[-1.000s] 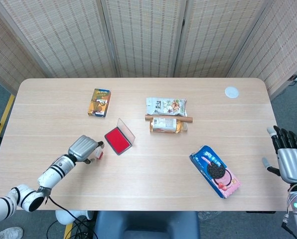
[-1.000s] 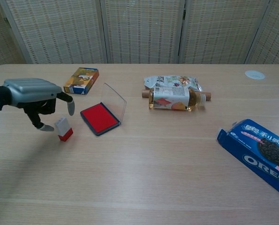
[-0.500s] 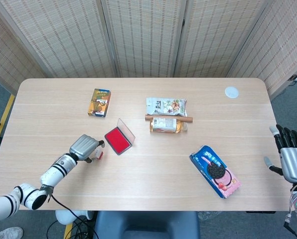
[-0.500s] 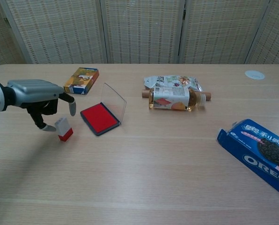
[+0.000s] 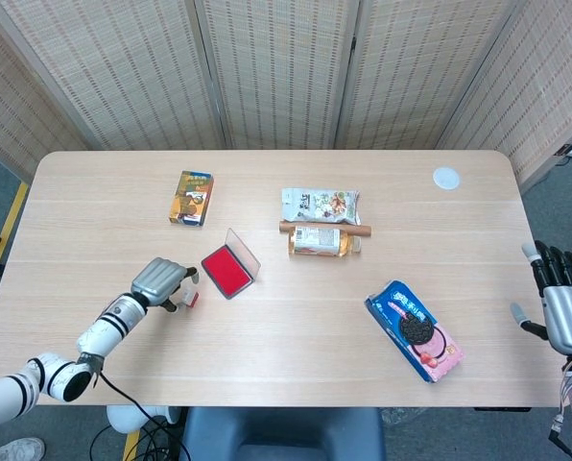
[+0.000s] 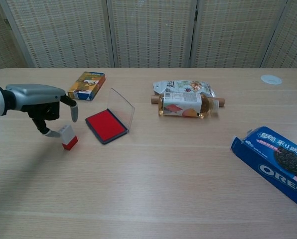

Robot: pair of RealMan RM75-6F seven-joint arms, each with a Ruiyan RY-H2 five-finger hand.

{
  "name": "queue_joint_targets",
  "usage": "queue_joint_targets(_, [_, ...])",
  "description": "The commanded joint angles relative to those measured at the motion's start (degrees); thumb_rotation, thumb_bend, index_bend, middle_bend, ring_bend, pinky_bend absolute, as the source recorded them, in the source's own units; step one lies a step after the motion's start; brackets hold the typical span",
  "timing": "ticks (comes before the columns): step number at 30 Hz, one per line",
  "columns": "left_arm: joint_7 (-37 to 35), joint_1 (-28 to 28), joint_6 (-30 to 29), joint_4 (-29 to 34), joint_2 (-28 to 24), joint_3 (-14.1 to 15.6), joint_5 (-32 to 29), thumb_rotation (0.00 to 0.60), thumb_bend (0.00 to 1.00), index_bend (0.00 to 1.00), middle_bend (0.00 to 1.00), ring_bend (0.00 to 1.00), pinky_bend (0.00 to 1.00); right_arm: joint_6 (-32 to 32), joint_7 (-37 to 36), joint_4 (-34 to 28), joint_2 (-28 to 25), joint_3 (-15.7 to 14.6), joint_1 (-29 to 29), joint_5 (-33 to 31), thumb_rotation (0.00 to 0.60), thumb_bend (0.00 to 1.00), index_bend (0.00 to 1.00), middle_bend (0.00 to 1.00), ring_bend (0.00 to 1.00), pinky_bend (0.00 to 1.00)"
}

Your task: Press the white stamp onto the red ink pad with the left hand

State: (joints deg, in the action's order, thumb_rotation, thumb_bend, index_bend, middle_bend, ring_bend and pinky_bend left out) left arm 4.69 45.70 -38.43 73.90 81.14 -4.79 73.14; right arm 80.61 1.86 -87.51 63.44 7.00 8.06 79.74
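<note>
1. Your white stamp (image 6: 68,137) is a small block with a white upper body and a red base. It stands slightly tilted on the wooden table (image 6: 153,174), just to the left of the red ink pad (image 6: 104,125) and apart from it.
2. The ink pad lies open: a flat red surface in a dark tray, with its clear lid (image 6: 120,109) standing up along the right edge.
3. Your left hand (image 6: 41,102) hangs over the stamp with its fingers (image 6: 73,110) curled downward and apart. One fingertip sits right at the stamp's left top edge; from the chest view it looks to be touching, but you cannot be sure, and the hand does not grip the stamp.
4. In the head view, the left hand (image 5: 161,283) leaves most of the stamp (image 5: 190,299) showing.
5. Your right hand (image 5: 561,309) is off the table's right edge, fingers spread and holding nothing.
6. Elsewhere on the table: a small yellow box (image 6: 86,85), a snack bag (image 6: 184,87), a bottle (image 6: 186,105) lying on its side, and a blue Oreo pack (image 6: 275,158).
</note>
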Motion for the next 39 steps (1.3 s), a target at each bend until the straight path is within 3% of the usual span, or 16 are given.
queue_joint_targets(1, [-0.5,-0.11,-0.04,-0.62,0.11,0.35,0.2,0.6,0.29,0.4,1.0,0.73,0.72,-0.04,-0.01,0.01,-0.01,0.0,0.02,0.0,0.6,0.3,0.0,0.0,0.0,0.0])
queue_joint_targets(28, [-5.64,-0.36,-0.43,-5.34,3.25,1.79,2.51,0.6,0.29,0.43,1.0,0.73,0.72,-0.15,-0.86,-0.17,-0.68,-0.13,-0.09,0.29,0.6,0.3,0.0,0.0,0.0,0.0])
queue_joint_targets(39, [-6.57,-0.11,-0.62,-6.03,3.78,1.72,2.96,0.6,0.31,0.53,1.0,0.73,0.72,-0.09,-0.97,-0.31,-0.9,-0.1,-0.14,0.28,0.6,0.3,0.0,0.0,0.0,0.0])
